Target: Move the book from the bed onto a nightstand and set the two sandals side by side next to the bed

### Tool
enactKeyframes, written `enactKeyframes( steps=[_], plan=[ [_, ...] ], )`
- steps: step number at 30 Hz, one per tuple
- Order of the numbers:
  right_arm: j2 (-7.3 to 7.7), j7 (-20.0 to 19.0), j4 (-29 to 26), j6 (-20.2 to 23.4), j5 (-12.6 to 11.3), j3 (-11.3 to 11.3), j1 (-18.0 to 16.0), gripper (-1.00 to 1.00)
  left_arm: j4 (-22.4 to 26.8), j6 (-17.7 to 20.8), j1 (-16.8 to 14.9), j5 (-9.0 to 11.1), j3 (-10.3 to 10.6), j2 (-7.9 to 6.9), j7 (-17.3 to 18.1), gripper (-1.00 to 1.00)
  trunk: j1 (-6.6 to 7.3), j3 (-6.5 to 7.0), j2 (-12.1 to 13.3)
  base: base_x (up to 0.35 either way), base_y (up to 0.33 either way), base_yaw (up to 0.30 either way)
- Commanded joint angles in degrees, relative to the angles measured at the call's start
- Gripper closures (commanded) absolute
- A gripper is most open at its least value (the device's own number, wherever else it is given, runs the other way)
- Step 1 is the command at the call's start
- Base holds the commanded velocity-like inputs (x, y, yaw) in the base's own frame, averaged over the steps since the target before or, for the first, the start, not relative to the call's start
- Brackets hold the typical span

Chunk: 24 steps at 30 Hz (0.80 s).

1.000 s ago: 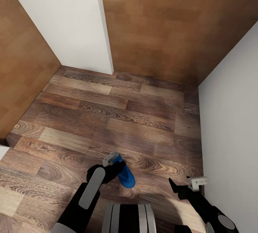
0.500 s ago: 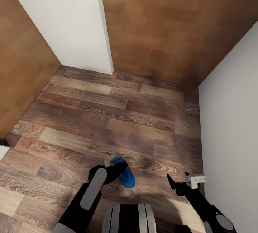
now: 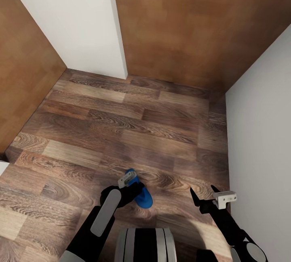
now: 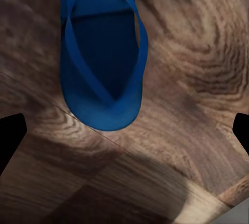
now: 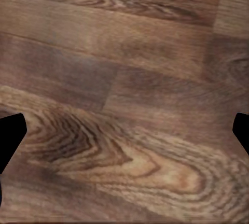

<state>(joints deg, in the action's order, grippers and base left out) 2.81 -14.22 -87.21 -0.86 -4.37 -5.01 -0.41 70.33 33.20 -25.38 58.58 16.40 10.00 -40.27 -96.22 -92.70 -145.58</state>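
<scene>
We see one blue sandal (image 3: 139,193) lying on the wood floor (image 3: 121,133), below our open, empty left gripper (image 3: 135,189). The fingers don't touch it, and it lies flat on the planks. We find no words or marks on it. Our left arm bends in front of us. Our right gripper (image 3: 206,197) is spread wide with nothing in it, near the white wall (image 3: 262,133).

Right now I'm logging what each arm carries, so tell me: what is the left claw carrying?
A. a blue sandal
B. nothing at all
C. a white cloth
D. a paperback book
B: in the left wrist view the claw is open and empty, and the blue sandal lies on the wood floor.
</scene>
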Motion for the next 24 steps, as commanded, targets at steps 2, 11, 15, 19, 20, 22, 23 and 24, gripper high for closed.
enactKeyframes(
  steps=[2,11,15,19,20,22,23,24],
  plan=[
    [0.0,-0.37,0.02,-0.09,-0.46,-0.08,-0.02,-1.0,0.07,0.05,-0.02,0.49,0.03,0.0,-0.51,-1.0,-0.01,-0.26,-0.03,0.0,0.0,0.0],
    [0.0,-0.37,0.07,-0.1,-0.46,-0.08,-0.03,-1.0,0.07,0.11,-0.02,0.49,1.12,0.0,-0.58,-1.0,-0.01,-0.26,-0.03,0.0,0.0,0.0],
    [-0.07,-0.37,0.03,-0.1,-0.46,-0.08,-0.03,-1.0,0.4,0.01,-0.02,0.43,2.36,0.0,-0.93,-1.0,-0.01,-0.26,-0.03,0.0,0.0,0.0],
    [-0.11,-0.37,0.03,-0.13,-0.46,-0.08,-0.03,-1.0,0.57,-0.16,-0.92,0.36,2.48,0.0,-3.11,-1.0,-0.01,-0.26,-0.03,0.0,0.0,0.0],
    [-0.13,-0.37,0.03,-0.15,-0.46,-0.08,-0.03,-1.0,0.56,-0.19,-1.75,0.37,2.48,0.0,-3.82,-1.0,-0.01,-0.26,-0.03,0.0,0.0,0.0],
    [-0.14,-0.37,0.02,-0.17,-0.46,-0.08,-0.03,-1.0,0.53,-0.22,-2.92,0.39,2.49,0.0,-4.61,-1.0,-0.01,-0.26,-0.03,0.0,0.0,0.0],
    [-0.16,-0.37,0.02,-0.18,-0.46,-0.08,-0.03,-1.0,0.52,-0.24,-3.46,0.39,2.49,0.0,-4.92,-1.0,-0.01,-0.26,-0.03,0.0,0.0,0.0],
    [-0.17,-0.37,0.02,-0.19,-0.46,-0.08,-0.03,-1.0,0.63,-0.66,-4.07,0.4,2.49,0.0,-5.28,-1.0,-0.01,-0.26,-0.03,0.0,0.0,0.0]
  ],
)
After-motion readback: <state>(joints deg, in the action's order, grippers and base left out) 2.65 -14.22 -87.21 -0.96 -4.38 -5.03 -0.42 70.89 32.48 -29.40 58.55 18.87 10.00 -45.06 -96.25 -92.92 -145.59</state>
